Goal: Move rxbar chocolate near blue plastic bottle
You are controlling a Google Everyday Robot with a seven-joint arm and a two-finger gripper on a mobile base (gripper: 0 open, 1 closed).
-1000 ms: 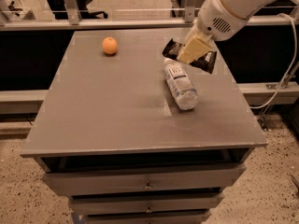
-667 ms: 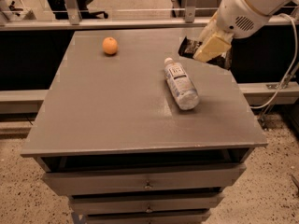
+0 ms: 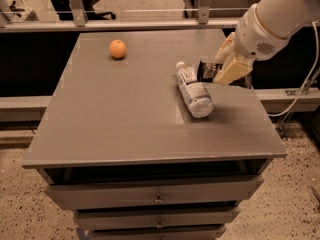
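Note:
The blue plastic bottle (image 3: 194, 90) lies on its side on the right half of the grey table (image 3: 125, 114), its white cap pointing to the back. My gripper (image 3: 218, 72), with cream fingers (image 3: 228, 70), is just right of the cap. It is shut on the rxbar chocolate (image 3: 205, 70), a black wrapper. The bar sits low over the table, close beside the bottle's cap end. The fingers hide the bar's middle part.
A round orange fruit (image 3: 118, 49) sits at the back left of the table. The table's right edge (image 3: 265, 114) is close to the gripper. A rail (image 3: 125, 24) runs behind the table. Drawers (image 3: 157, 194) are below the front edge.
The gripper, with the bar in it, swung a little to the right and then came down toward the table beside the bottle's cap. The bottle and the orange have not moved.

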